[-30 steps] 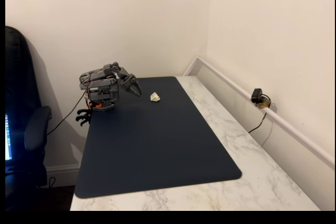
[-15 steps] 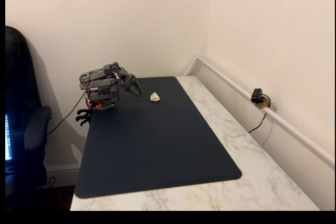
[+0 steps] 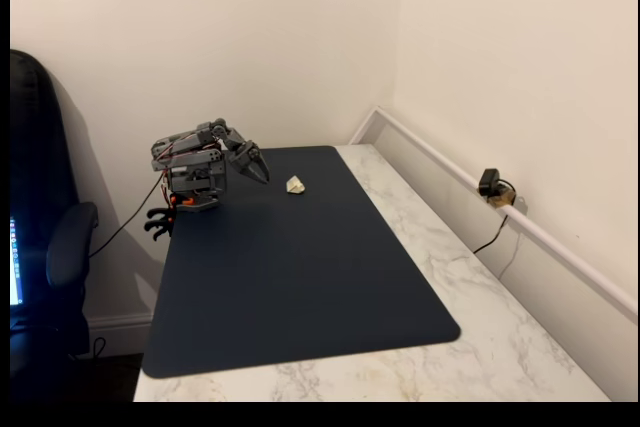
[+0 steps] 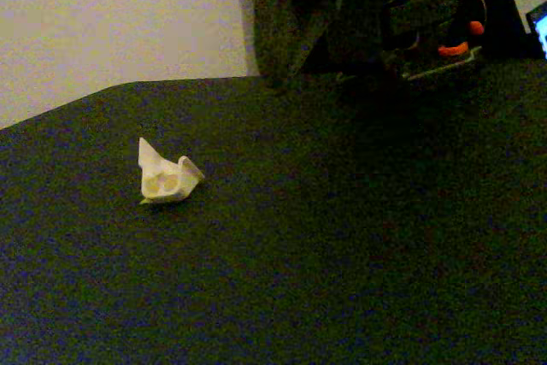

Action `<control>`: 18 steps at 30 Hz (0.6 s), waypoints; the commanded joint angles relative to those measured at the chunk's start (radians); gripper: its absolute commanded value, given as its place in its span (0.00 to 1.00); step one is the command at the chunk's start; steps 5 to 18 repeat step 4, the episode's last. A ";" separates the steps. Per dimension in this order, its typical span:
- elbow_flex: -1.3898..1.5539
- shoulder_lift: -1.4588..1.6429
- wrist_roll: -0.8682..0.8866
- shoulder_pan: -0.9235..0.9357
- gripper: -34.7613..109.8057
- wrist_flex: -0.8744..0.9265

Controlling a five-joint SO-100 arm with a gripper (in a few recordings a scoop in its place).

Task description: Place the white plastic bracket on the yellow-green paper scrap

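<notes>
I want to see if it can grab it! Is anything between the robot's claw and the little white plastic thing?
No. In a fixed view, only bare dark navy mat lies between the grey gripper and the small white plastic bracket.

One high corner view over the mat (image 3: 300, 277); another low, close, same mat (image 4: 342, 254)

Cream white plastic bracket (image 4: 167, 179), upturned ends, atop yellow-green paper scrap (image 4: 147, 201).
</notes>
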 commanded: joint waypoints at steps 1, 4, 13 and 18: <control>0.003 0.032 -0.018 0.005 0.24 0.003; 0.003 0.032 -0.018 0.005 0.24 0.003; 0.003 0.032 -0.018 0.005 0.24 0.003; 0.003 0.032 -0.018 0.005 0.24 0.003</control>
